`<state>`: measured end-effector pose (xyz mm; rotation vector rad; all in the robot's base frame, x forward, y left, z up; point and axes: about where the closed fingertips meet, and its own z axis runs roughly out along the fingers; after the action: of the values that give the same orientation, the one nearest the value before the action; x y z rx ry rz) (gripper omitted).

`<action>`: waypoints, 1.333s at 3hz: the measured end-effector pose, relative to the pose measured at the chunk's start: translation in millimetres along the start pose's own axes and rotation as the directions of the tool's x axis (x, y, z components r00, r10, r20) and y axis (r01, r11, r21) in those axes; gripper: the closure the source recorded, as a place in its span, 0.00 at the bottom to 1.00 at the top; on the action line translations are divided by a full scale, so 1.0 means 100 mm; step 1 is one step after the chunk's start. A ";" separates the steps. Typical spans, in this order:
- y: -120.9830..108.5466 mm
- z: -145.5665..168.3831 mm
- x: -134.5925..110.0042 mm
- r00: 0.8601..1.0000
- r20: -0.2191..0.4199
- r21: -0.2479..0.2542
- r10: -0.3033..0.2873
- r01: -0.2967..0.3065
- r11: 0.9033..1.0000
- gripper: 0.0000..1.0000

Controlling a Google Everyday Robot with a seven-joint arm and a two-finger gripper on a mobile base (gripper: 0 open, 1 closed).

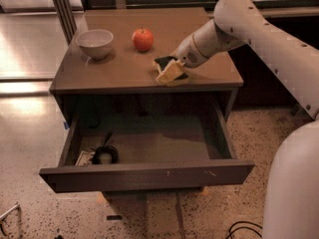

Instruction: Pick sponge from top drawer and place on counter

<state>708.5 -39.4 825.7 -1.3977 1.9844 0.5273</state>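
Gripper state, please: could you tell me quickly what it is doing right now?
Gripper: closed on the sponge, low over the front right of the counter.

Claw w/ sponge over counter front-right; bowl, apple occupy back-left; middle strip free.

No text can be read; tool grips sponge over counter.
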 end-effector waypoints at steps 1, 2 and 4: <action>-0.22 0.06 -0.03 1.000 0.017 0.014 0.006 -0.006 1.000 1.00; -0.24 0.05 -0.05 1.000 0.021 0.017 0.005 -0.005 1.000 0.81; -0.24 0.05 -0.05 1.000 0.021 0.017 0.005 -0.005 1.000 0.35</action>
<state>733.4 -41.6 826.3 -1.3718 1.9722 0.5235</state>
